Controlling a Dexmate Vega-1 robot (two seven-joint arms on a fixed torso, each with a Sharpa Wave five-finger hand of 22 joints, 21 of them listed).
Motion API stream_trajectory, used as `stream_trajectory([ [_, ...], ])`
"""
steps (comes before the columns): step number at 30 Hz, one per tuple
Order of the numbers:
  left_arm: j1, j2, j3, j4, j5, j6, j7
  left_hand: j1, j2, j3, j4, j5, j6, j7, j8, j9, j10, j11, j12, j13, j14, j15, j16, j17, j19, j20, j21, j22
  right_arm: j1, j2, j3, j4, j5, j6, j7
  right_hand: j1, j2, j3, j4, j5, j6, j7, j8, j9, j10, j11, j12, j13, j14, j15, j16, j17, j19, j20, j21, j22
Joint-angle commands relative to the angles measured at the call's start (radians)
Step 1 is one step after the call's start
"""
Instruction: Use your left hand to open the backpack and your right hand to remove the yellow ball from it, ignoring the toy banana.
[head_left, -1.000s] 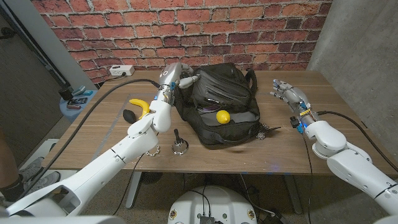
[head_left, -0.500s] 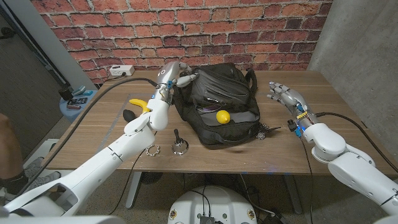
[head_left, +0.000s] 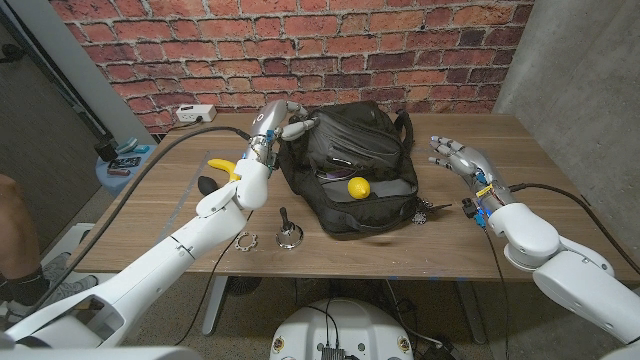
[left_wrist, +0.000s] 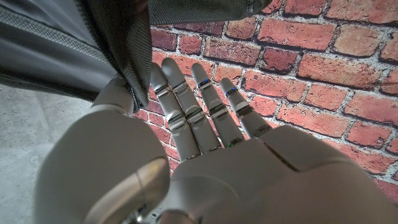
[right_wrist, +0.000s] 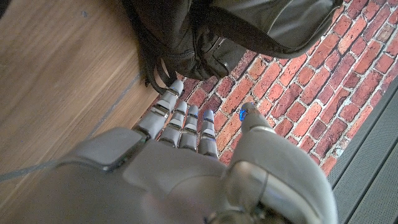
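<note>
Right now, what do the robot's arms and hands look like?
Both arms have smooth, rounded white shells. A thick black cable runs along each. The left hand and right hand are silver-grey, with segmented metallic fingers. The right wrist shows small blue and yellow parts.

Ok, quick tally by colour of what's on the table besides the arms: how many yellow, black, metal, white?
Yellow: 2, the ball in the backpack, the toy banana
Black: 2, the backpack, small object beside the banana
Metal: 2, hand bell, ring
White: 1, power strip
Total: 7
</note>
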Motion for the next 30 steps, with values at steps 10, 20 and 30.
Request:
stream_trajectory([
  [10,-0.068,-0.045,0.003,0.099,-0.042,-0.051,0.029,0.115,0.105,-0.002,0.000,0.008,0.007,0.002,-0.005,0.002,0.013,-0.002,-0.007,0.008,0.002,0.004,0.000,0.001,-0.004,0.002,0.000,0.002,-0.087,-0.030,0.020,-0.161,-0.155,-0.191,-0.047,0.021,-0.006,0.002,-0.008,0.001,0.010,0.000,0.001,0.002,0.012,-0.005,0.007,0.001,0.004,0.007,0.000,-0.001,0.004,-0.025,0.001,0.002],
  [20,-0.095,-0.063,0.015,0.129,-0.066,-0.069,0.022,0.112,0.105,-0.004,0.003,0.010,0.010,0.002,-0.008,0.003,0.017,-0.001,-0.011,0.013,0.002,0.005,0.000,0.001,-0.005,0.003,0.000,0.002,-0.106,-0.025,0.016,-0.204,-0.206,-0.239,-0.046,0.031,-0.007,-0.001,-0.011,0.000,0.019,0.003,0.003,0.002,0.025,0.000,0.010,0.001,0.010,0.010,0.002,-0.004,0.012,-0.018,0.004,0.002],
  [30,-0.094,-0.072,0.011,0.126,-0.090,-0.057,0.024,0.114,0.105,-0.004,0.002,0.012,0.009,0.004,-0.012,0.003,0.017,-0.001,-0.015,0.017,0.001,0.003,0.000,0.001,-0.007,0.005,0.000,0.003,-0.126,-0.014,0.022,-0.252,-0.248,-0.295,-0.053,0.046,-0.014,-0.003,-0.018,0.000,0.053,-0.002,0.013,0.002,0.058,-0.010,0.020,0.001,0.032,0.009,0.008,-0.009,0.029,-0.016,0.008,0.002],
])
